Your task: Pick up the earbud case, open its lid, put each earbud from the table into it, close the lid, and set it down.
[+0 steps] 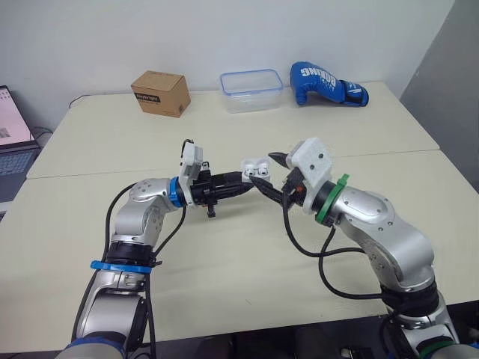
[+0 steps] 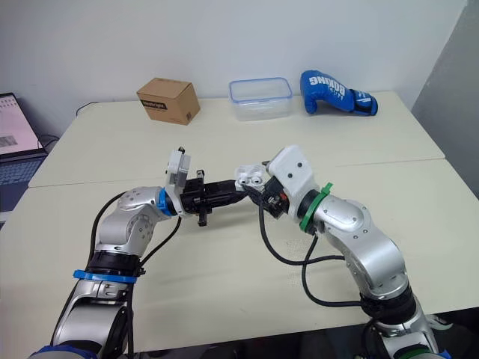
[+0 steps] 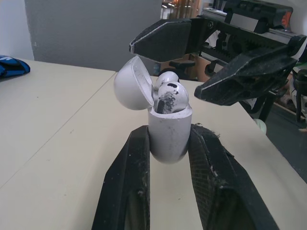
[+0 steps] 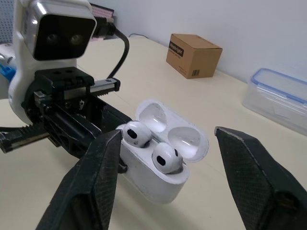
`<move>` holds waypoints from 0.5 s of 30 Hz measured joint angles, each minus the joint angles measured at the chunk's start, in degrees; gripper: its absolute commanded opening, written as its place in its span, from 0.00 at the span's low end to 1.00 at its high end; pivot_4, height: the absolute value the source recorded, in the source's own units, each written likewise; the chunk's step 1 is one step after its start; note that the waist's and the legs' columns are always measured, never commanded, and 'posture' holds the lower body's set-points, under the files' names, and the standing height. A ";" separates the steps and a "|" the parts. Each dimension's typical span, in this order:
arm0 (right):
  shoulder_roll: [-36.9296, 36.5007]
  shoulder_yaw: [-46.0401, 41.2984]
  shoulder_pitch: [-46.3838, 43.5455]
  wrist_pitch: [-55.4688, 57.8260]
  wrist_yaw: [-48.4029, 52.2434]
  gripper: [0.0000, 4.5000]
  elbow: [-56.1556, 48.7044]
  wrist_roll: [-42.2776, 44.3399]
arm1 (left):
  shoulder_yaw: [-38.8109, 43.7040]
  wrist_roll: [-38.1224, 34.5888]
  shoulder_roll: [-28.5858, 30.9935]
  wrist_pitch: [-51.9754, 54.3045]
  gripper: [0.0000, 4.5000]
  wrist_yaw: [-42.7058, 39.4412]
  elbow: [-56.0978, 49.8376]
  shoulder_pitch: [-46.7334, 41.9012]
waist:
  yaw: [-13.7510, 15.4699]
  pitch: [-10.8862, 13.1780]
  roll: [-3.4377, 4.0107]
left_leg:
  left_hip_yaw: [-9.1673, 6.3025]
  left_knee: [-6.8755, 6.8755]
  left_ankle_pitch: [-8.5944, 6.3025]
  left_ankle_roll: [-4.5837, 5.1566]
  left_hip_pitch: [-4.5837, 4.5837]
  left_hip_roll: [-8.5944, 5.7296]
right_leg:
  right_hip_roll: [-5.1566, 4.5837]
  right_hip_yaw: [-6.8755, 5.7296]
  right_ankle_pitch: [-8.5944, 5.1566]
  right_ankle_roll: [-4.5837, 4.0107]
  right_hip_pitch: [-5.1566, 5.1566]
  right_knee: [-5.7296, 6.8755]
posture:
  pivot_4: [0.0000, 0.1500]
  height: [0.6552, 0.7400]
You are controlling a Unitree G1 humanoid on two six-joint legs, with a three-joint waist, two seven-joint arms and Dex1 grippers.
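My left gripper [image 3: 168,139] is shut on the base of the white earbud case [image 3: 168,132] and holds it above the middle of the table [image 1: 224,262]. The case's lid [image 4: 172,132] stands open, hinged back. Two white earbuds [image 4: 135,133] [image 4: 164,156] sit in their sockets inside the case. My right gripper [image 4: 168,136] is open, with one black finger on each side of the open case and neither touching it. In the left eye view the case [image 1: 254,169] sits between the two grippers, with the right gripper [image 1: 268,172] just to its right.
Along the far edge of the table stand a brown cardboard box [image 1: 160,93], a clear plastic container with a blue rim [image 1: 251,90] and a blue boxing glove [image 1: 325,84]. A laptop [image 1: 13,146] sits off the table's left side.
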 measured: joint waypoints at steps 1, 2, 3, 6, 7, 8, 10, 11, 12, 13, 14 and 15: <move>0.50 -1.05 0.00 0.19 0.11 0.67 0.00 0.85 | 0.00 0.00 0.00 0.00 0.17 -0.02 -0.01 0.02 | 0.00 0.00 0.00 | -0.01 0.00 0.00 0.00 0.00 0.00 | 0.00 0.00 0.00 0.00 0.00 0.00 | 1.00 0.89; 0.71 -1.88 -0.07 0.43 0.24 0.67 0.01 1.89 | 0.00 0.00 0.00 0.00 0.17 -0.02 -0.01 0.03 | 0.01 0.00 0.00 | -0.01 0.00 0.00 0.00 0.00 0.00 | 0.00 0.00 0.00 0.00 0.00 0.00 | 1.00 0.89; 1.11 -3.26 -0.24 1.14 0.68 0.67 0.02 3.44 | 0.01 -0.01 0.00 0.00 0.17 -0.03 -0.04 0.08 | 0.01 0.00 0.00 | 0.00 0.00 0.00 0.00 0.00 0.00 | 0.00 0.00 0.00 0.00 0.00 0.00 | 1.00 0.89; 2.06 -9.37 -3.79 6.17 2.64 0.67 0.46 11.60 | 0.03 -0.05 0.00 0.00 0.17 -0.03 -0.27 0.57 | -0.01 0.00 0.00 | -0.02 0.00 0.00 0.00 0.00 0.01 | 0.00 0.00 0.00 0.00 0.00 0.01 | 1.00 0.89; 2.04 -11.13 -5.24 7.36 3.00 0.59 0.51 13.62 | 0.02 -0.06 0.00 0.00 0.17 -0.04 -0.35 0.76 | -0.01 0.00 0.00 | -0.04 0.00 0.00 0.00 0.00 0.01 | 0.00 -0.01 0.00 0.00 0.00 0.01 | 1.00 0.89; 1.96 -13.04 -6.92 9.01 3.52 0.56 1.11 16.23 | 0.06 -0.09 0.02 0.00 0.17 0.01 -0.44 0.89 | 0.00 0.00 0.00 | -0.06 0.00 0.00 0.00 0.00 0.01 | 0.00 -0.03 0.00 0.00 0.01 0.00 | 1.00 0.89; 0.31 -15.69 -11.14 10.82 4.71 0.40 3.79 19.87 | 0.08 -0.23 0.00 -0.04 0.17 0.14 -1.46 1.49 | -0.01 0.00 0.00 | -0.04 0.00 0.00 0.00 0.00 0.01 | 0.00 -0.01 0.00 0.00 0.01 0.00 | 1.00 0.89; -0.93 -16.43 -12.69 11.08 5.26 0.32 4.87 20.49 | 0.14 -0.38 -0.02 -0.05 0.17 0.19 -2.15 1.85 | 0.02 0.00 0.00 | -0.05 -0.01 0.00 0.00 0.00 0.01 | 0.00 -0.04 0.00 0.00 0.02 -0.03 | 1.00 0.89; -2.00 -16.60 -13.86 11.01 6.11 0.23 6.25 20.76 | 0.18 -0.49 -0.02 -0.06 0.17 0.36 -2.49 2.04 | 0.02 0.00 0.00 | -0.04 -0.01 0.00 0.00 0.00 0.01 | 0.00 -0.03 0.00 0.00 0.02 -0.03 | 1.00 0.89; -3.67 -15.95 -15.14 10.78 7.55 0.16 8.34 20.66 | 0.25 -0.59 -0.01 -0.04 0.17 0.71 -2.96 2.29 | 0.00 0.00 0.00 | -0.02 -0.01 0.00 0.00 0.00 0.00 | 0.00 -0.02 0.00 0.00 0.01 -0.02 | 1.00 0.89; -5.52 -14.91 -16.25 10.21 9.13 0.07 10.78 20.14 | 0.30 -0.68 -0.02 0.00 0.17 1.10 -3.74 2.62 | -0.04 0.00 0.00 | 0.00 -0.01 0.00 0.01 0.00 0.01 | 0.00 -0.02 0.00 0.00 0.02 -0.03 | 1.00 0.89; -6.83 -13.57 -17.13 9.29 10.55 0.00 12.99 19.57 | 0.47 -0.75 -0.02 0.03 0.17 1.28 -4.51 2.99 | -0.10 0.00 0.00 | 0.04 -0.01 0.00 0.01 0.00 0.01 | 0.00 0.00 0.00 0.00 0.01 -0.02 | 1.00 0.89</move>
